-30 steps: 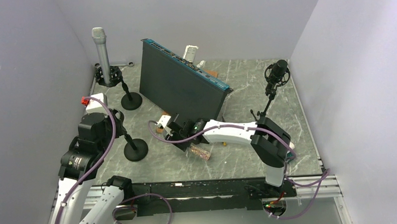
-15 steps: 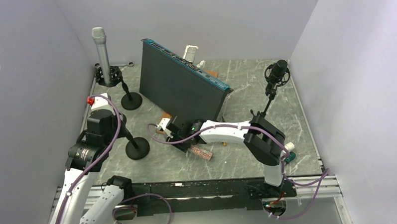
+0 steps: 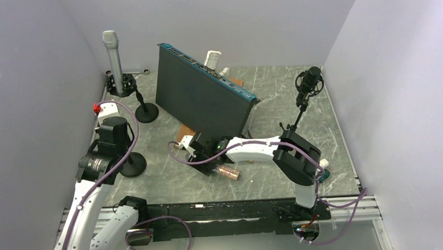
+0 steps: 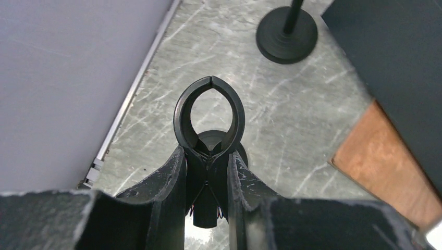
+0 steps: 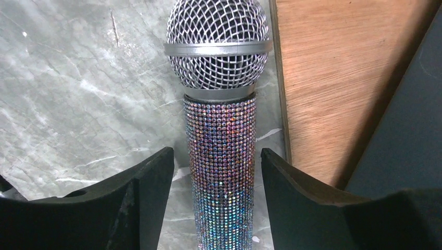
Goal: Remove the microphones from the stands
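The glitter-covered microphone (image 5: pixel 221 135) is seen lying on the marble table (image 3: pixel 274 101), just in front of the tall black panel (image 3: pixel 199 98) that stands on edge in the middle of the table. Its mesh head (image 5: pixel 218 44) is turned away from the right wrist camera. The head lies just beside the edge of a wooden board (image 5: pixel 333 78), which is set at the panel's near foot. The right pincer (image 5: pixel 216 156) is placed around the microphone's body with its jaws apart. A strip of table is visible between each black finger and the sparkling barrel, so nothing is gripped there.

To the left of the panel, well apart from the microphone, the stand (image 3: pixel 133 164) is set with its round base on the table. The stand's clip (image 4: pixel 209 112) is held by the left pincer (image 4: pixel 207 156), whose jaws are closed narrowly on the clip's lower tabs. The clip's ring is shown meeting at the top, and the table is seen through it. Part of the stand's base is glimpsed beneath the clip in the left wrist view.

Beyond the panel's left end, toward the far corner, a silver microphone (image 3: pixel 111 48) is carried upright on a second stand (image 3: pixel 147 112). Off the panel's right end, near the right wall, a black microphone (image 3: pixel 309 82) in a ring mount is held up on a thin rod.
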Motion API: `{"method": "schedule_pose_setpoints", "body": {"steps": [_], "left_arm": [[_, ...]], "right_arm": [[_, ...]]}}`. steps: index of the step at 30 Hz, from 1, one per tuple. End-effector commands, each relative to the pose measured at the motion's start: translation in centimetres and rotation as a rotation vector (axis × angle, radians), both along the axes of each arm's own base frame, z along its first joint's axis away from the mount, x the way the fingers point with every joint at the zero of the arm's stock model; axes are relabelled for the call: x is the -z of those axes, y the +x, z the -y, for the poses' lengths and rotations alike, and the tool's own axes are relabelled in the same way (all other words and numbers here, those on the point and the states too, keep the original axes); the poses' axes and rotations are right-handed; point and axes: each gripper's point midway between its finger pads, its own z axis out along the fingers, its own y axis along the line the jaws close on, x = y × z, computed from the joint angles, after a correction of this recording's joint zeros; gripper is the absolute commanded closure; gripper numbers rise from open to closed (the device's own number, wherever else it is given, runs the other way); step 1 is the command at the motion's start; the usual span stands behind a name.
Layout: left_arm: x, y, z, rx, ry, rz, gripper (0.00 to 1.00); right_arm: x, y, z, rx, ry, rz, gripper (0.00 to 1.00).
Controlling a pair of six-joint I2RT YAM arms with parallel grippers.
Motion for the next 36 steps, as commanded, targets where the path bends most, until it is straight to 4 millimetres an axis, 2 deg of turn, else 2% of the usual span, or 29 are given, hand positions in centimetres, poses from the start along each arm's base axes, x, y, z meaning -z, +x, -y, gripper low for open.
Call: {"method": "schedule_pose_setpoints", "body": {"steps": [1,5,6,7,8,13,18,19,20,24,27,28,32,35,36], "left_arm": [[-2.9,2.2,-2.5,-0.120,0.058,0.145,1.00],[-2.8,2.9,-4.6,-0.183,0.052,0.176,1.00],[-2.8,2.9,-5.2,-0.204,0.064,0.179,1.00],[-2.9,3.0,-5.7,-0.225,0.078,0.185,1.00],[-3.0,3.1,-6.1,-0.249,0.088,0.186,1.00],[-2.6,4.1,-7.2,-0.316,0.065,0.181,1.00],[-1.1,4.0,-8.5,-0.432,0.021,0.158,1.00],[-0.7,3.9,-8.7,-0.454,0.010,0.150,0.96],[-0.2,3.8,-8.9,-0.473,-0.003,0.141,0.87],[0.8,3.2,-9.5,-0.527,-0.047,0.120,0.39],[0.3,2.9,-9.6,-0.540,-0.050,0.120,0.04],[0.0,2.9,-9.6,-0.536,-0.051,0.122,0.01],[-2.4,3.6,-8.7,-0.459,-0.076,0.154,0.00],[-5.3,4.4,-7.4,-0.367,-0.117,0.218,0.00],[-7.0,4.8,-6.6,-0.307,-0.130,0.264,0.01]], "right_arm": [[-2.7,0.7,-1.4,-0.014,0.094,0.044,0.29],[-3.3,0.7,-1.5,-0.027,0.118,0.067,0.18],[-3.6,0.6,-1.6,-0.033,0.135,0.071,0.14],[-4.0,0.6,-1.7,-0.035,0.157,0.079,0.04],[-4.5,0.5,-1.7,-0.033,0.181,0.087,0.01],[-7.4,-0.9,-2.1,-0.085,0.346,0.108,0.00],[-10.1,-1.7,-1.8,-0.108,0.484,0.149,0.00],[-10.6,-1.8,-1.6,-0.104,0.497,0.161,0.00],[-10.8,-1.8,-1.4,-0.100,0.505,0.169,0.00],[-11.0,-1.7,-0.9,-0.083,0.507,0.186,0.00],[-11.3,-1.7,-0.7,-0.078,0.519,0.192,0.00],[-11.4,-1.8,-0.6,-0.079,0.523,0.193,0.00],[-11.7,-1.8,-0.4,-0.074,0.534,0.197,0.00],[-11.6,-1.7,-0.3,-0.066,0.529,0.202,0.00],[-11.6,-1.6,-0.3,-0.063,0.527,0.202,0.00]]}}
